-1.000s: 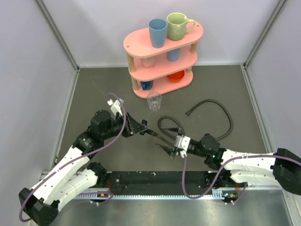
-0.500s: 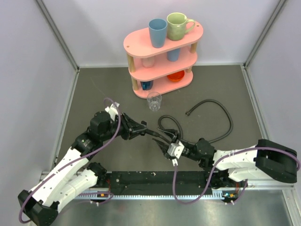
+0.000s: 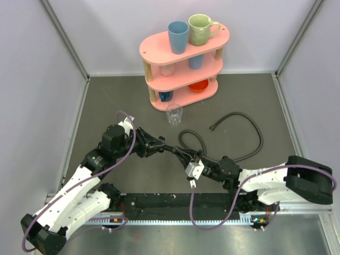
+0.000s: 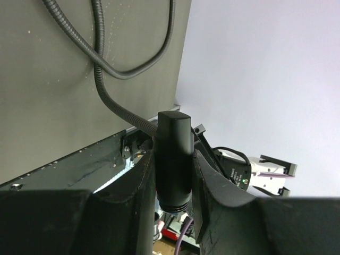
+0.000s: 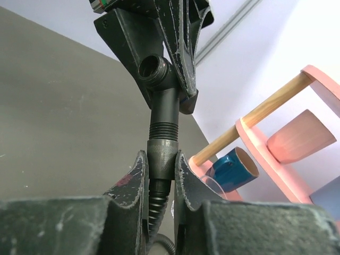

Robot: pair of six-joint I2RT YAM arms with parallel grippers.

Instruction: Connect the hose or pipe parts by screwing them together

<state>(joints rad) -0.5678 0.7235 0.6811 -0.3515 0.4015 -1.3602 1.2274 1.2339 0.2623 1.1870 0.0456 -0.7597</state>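
As the left pincer (image 4: 173, 162) clamps a black threaded fitting (image 5: 163, 114) and the right pincer (image 5: 161, 159) a black hose collar (image 5: 161, 150), tilt risks cross-threading.

Bright, even overhead light; faint soft shadows.

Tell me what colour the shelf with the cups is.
The shelf is pink, clearest in the top external view.
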